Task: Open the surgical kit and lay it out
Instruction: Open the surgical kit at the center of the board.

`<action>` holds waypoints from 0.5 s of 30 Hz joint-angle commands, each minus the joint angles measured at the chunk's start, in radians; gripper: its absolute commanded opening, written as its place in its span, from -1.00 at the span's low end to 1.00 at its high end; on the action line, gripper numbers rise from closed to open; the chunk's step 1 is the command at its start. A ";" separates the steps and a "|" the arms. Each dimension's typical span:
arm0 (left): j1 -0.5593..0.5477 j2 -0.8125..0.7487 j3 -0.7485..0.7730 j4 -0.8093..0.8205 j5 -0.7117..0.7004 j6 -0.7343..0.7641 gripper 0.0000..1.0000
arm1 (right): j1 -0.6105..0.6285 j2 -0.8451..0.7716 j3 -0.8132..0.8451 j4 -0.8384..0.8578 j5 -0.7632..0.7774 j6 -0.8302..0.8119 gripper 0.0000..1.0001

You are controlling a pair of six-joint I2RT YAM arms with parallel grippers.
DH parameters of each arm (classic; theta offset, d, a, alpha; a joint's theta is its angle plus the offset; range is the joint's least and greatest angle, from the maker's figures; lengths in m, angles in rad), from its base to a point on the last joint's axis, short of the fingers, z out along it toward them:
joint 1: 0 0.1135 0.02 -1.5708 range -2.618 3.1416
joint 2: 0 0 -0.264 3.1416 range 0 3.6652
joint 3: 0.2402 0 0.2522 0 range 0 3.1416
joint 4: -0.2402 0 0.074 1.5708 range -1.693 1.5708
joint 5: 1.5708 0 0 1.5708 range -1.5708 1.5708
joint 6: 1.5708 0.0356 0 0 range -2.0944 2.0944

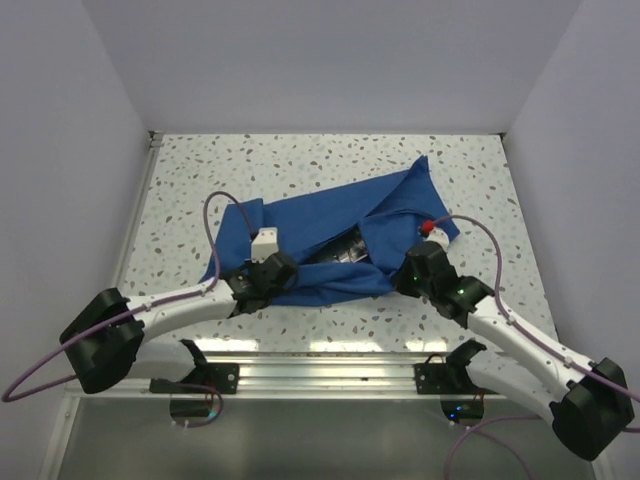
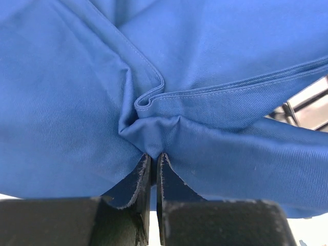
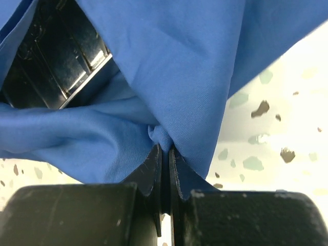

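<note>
The royal-blue cloth wrap (image 1: 320, 225) lies in the middle of the surface (image 1: 220, 165), partly parted, with the steel tray (image 3: 56, 61) showing through the gap. My left gripper (image 2: 154, 156) is pinched on a fold at the wrap's near-left edge, and my right gripper (image 3: 165, 148) is pinched on cloth at its near-right. I judge I'm mid-unwrapping. Next I should draw both flaps outward and lay them flat without dragging the tray.

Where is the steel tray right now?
In the top view, mid-table, the steel tray peeks from the blue cloth, between the left hand and right hand.
</note>
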 commanded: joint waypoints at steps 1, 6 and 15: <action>-0.115 0.043 -0.052 -0.143 -0.092 -0.221 -1.00 | 0.000 -0.049 -0.050 -0.049 -0.068 0.072 -1.00; -0.345 0.035 0.007 -0.346 -0.235 -0.482 -1.00 | 0.011 -0.098 -0.128 0.000 -0.121 0.080 -0.31; -0.587 0.066 0.366 -0.848 -0.594 -0.687 -1.00 | 0.011 -0.002 0.034 0.051 -0.016 0.013 0.97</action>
